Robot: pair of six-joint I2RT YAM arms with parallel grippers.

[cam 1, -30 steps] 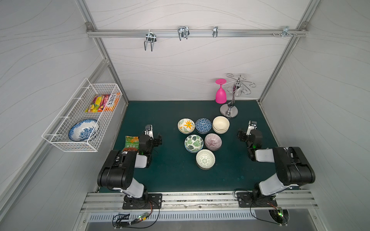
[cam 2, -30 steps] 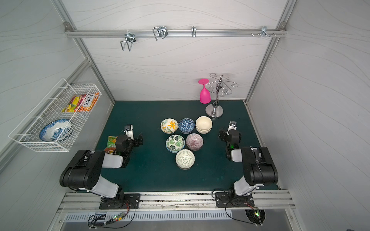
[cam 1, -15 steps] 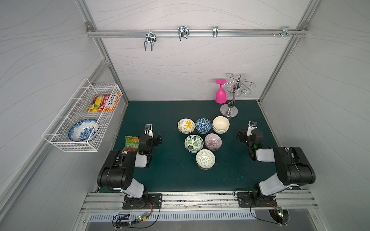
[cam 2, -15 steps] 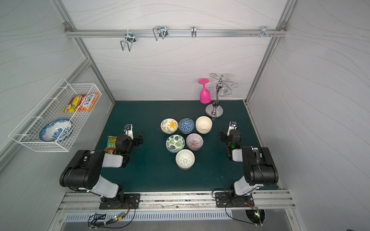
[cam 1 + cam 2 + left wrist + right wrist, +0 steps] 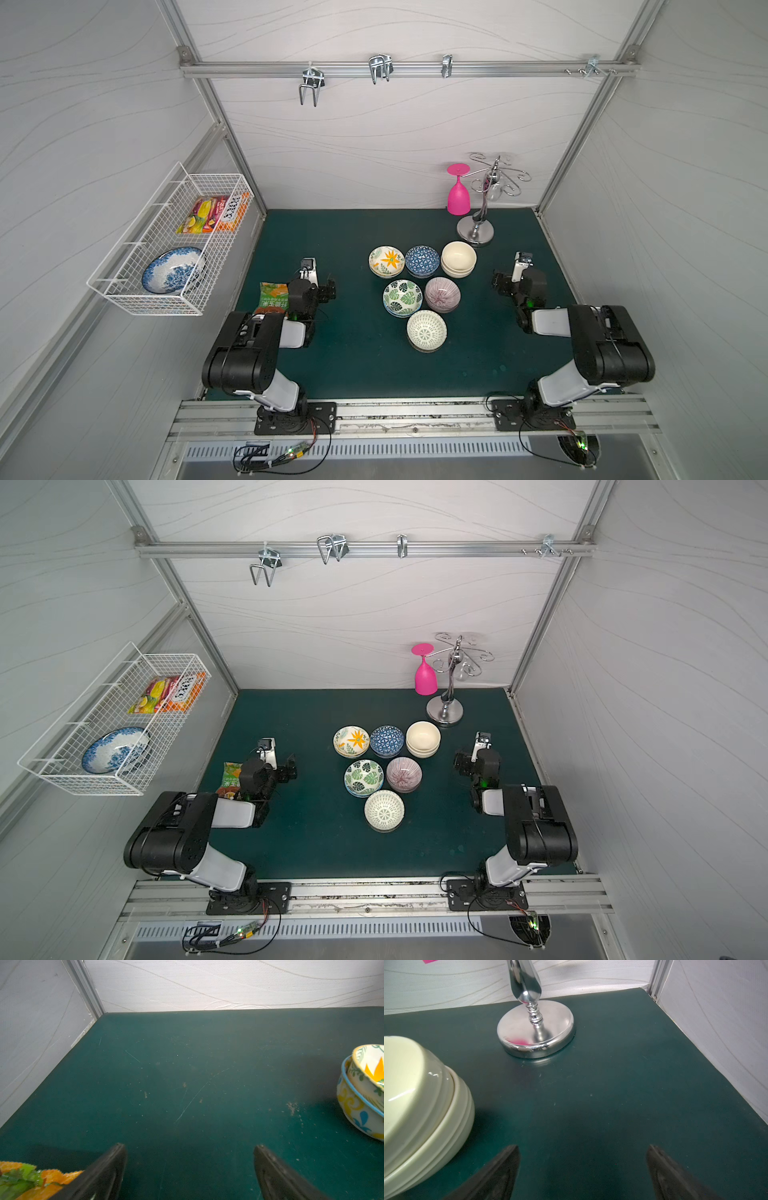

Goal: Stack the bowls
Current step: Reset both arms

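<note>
Several bowls sit close together mid-mat in both top views: orange-flower [image 5: 386,261], blue-triangle [image 5: 422,261], cream [image 5: 458,258], green-leaf [image 5: 402,297], pink-striped [image 5: 442,294] and lattice [image 5: 427,331]. The left wrist view shows the orange-flower bowl [image 5: 369,1072] nested in a blue-rimmed bowl [image 5: 357,1109]. The right wrist view shows the cream bowl [image 5: 409,1076] nested in another cream one [image 5: 452,1126]. My left gripper [image 5: 328,289] [image 5: 189,1146] rests open and empty left of the bowls. My right gripper [image 5: 498,282] [image 5: 583,1146] rests open and empty to their right.
A green-and-orange snack packet [image 5: 272,298] lies beside the left arm. A chrome stand [image 5: 476,230] and an upturned pink glass [image 5: 458,195] stand at the back right. A wire basket [image 5: 124,291] on the left wall holds a blue-and-white dish [image 5: 172,270] and snack packs.
</note>
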